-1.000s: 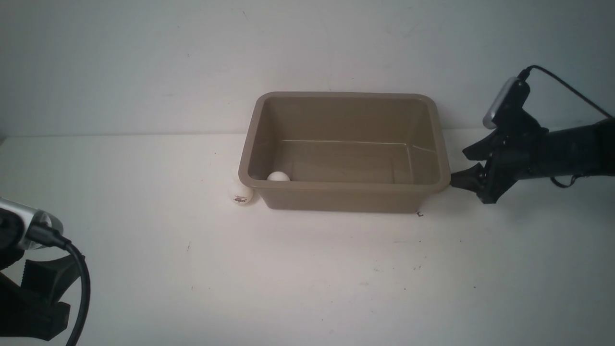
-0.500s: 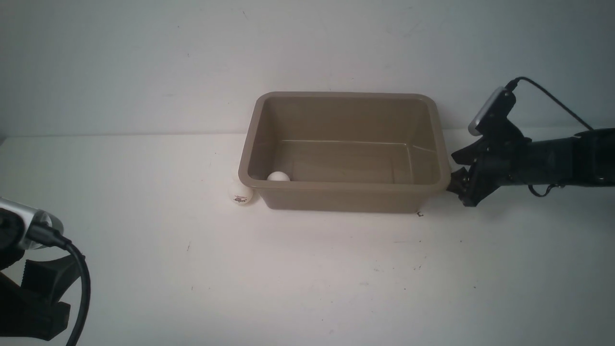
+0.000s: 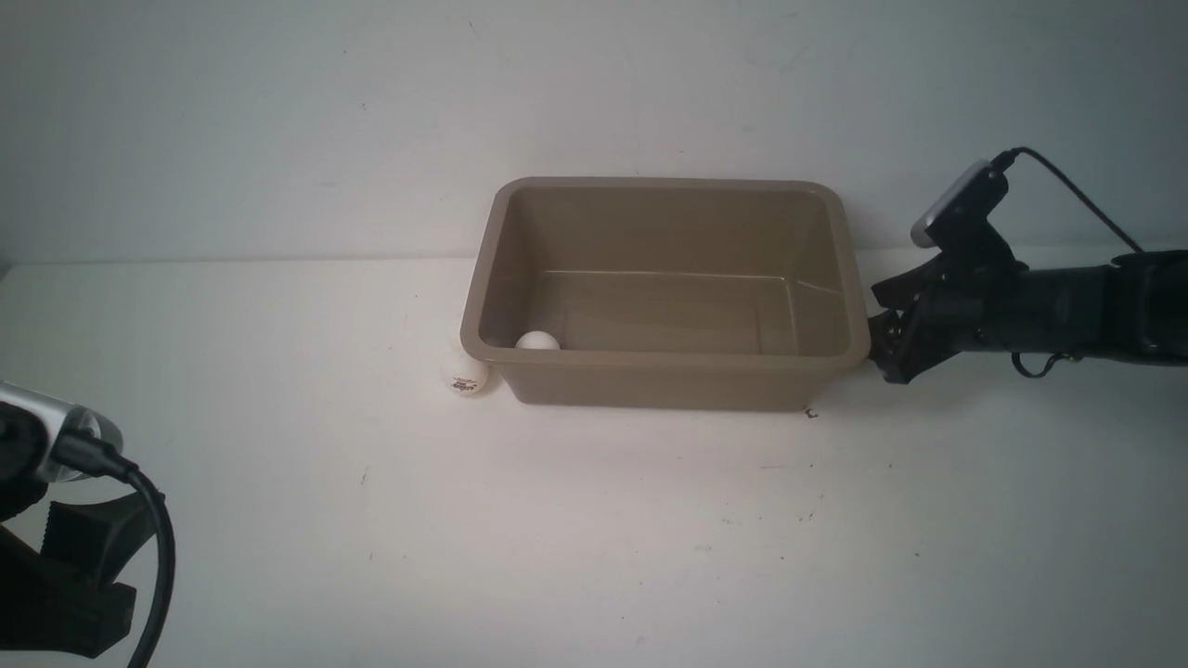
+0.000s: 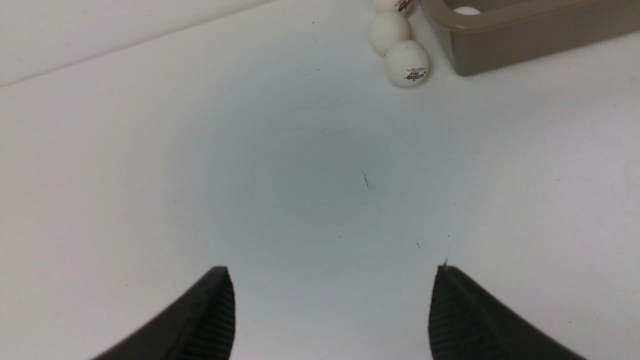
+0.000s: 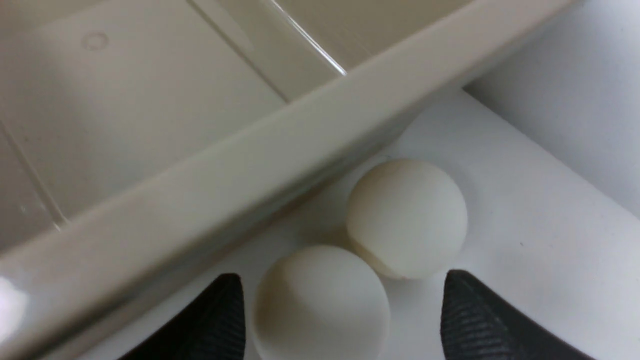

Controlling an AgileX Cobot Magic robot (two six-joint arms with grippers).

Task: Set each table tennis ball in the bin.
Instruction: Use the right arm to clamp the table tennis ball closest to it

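On the table (image 3: 557, 520), bin (image 3: 668, 385) lengthwise left-right

bare table (image 3: 594, 520) spreads in front of the bin (image 3: 668, 382); its flared rim crowds two balls (image 5: 406, 217) at its right wall.

Soft even light, faint shadows, dim corners, blurry right wrist close-up
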